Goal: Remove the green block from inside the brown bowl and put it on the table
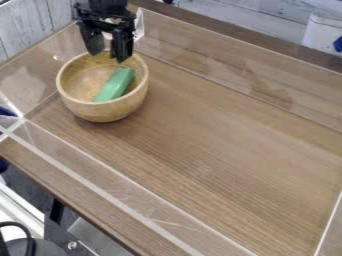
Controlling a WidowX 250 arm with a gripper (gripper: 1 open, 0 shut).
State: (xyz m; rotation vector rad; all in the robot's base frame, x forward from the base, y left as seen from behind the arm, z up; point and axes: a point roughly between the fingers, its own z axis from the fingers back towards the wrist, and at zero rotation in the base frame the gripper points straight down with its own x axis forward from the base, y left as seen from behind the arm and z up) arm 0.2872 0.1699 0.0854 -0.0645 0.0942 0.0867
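one gripper (pixel 107 42), black, comes in at the top left of the view and hangs over the far rim of the one bowl (pixel 104 112). its two fingers are spread well apart, one to the left and one to the right, with nothing pinched between them. the bowl is round, light tan and wooden, with thick walls and a pale grainy inside; it stands upright on the bench, below the gripper in the view and reaching toward the near side. inside that bowl lies one green block (pixel 115 84), small, flat and elongated, a little nearer the camera than the gripper and slightly to the right of the midpoint between its fingers. the block slants, its upper end toward the right wall of the bowl and its lower end toward the bowl's near side. whether a fingertip touches the rim or the block, i cannot tell at this size. there is one bench (pixel 214 140), a wide brown wood-grain top, spreading out to the right of the gripper and toward the camera. one clear strip (pixel 94 186) runs along the bench's near left edge, below the gripper and the bowl. in the lower left corner, well apart from the gripper, one dark cable (pixel 19 229) curves.
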